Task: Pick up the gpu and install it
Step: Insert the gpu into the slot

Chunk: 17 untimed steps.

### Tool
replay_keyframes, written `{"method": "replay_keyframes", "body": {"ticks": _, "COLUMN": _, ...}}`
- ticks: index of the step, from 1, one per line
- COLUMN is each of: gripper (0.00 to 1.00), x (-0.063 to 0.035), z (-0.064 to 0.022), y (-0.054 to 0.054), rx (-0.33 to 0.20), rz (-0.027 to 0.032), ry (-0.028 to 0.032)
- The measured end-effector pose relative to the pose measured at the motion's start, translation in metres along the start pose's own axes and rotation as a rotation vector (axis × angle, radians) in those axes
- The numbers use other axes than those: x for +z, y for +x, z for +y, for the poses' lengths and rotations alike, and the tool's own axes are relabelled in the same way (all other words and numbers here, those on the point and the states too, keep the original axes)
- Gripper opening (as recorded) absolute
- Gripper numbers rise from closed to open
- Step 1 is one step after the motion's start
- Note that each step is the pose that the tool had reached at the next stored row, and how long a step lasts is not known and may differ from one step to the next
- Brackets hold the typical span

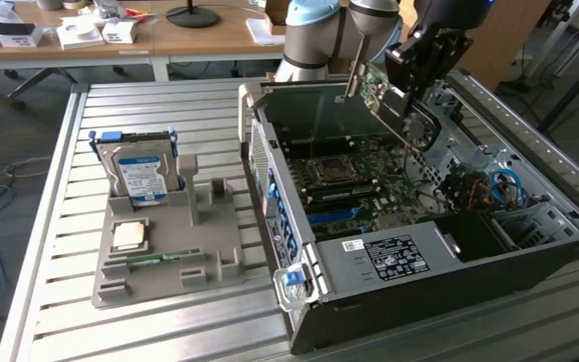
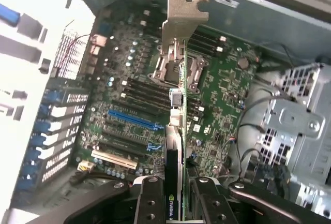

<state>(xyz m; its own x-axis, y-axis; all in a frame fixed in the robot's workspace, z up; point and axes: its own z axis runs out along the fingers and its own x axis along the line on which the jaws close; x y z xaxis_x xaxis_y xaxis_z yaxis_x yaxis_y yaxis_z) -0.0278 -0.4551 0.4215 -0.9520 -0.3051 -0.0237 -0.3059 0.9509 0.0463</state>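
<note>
On the desk [image 1: 58,226], well off to the exterior view's left of the pincer [image 1: 407,102], we count one grey tray [image 1: 118,290]. It carries one hard drive [image 1: 144,177] standing upright, one tan chip [image 1: 130,235] and one memory stick [image 1: 159,259], both lying flat. No slot of the tray that we can see holds a card.

Nearer, and below the pincer, lies one open case [image 1: 300,317] with one board [image 1: 370,181] on its floor.

Over that board hangs the one gpu [image 1: 375,87], gripped in the pincer. It is tilted, with its metal bracket at the end farthest from the fingers, and it is clear of the board. In the wrist view the pincer [image 2: 178,203] is closed partway, a finger on each side of the card's black end. The gpu [image 2: 178,115] runs edge-on away from it, above the board [image 2: 217,105].

We judge the pick-up done and the installing step in hand: the card is over the case but not yet in a slot.

Under the card and just to one side we count one long [image 2: 132,120] blue slot, and a black slot with a short [image 2: 155,146] blue latch at its end. Seating, as we judge it, calls for levelling the card, lining its edge up along a slot and turning the bracket toward the case's rear wall. It then needs a straight, gentle press down, since a slanted entry could jam.
</note>
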Motion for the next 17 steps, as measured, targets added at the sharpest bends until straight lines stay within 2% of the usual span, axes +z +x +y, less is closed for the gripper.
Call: {"method": "replay_keyframes", "body": {"ticks": 17, "gripper": 0.26, "x": 0.0024, "z": -0.0001, "y": 0.0001, "rx": -0.308, "rz": 0.0143, "ry": -0.0073}}
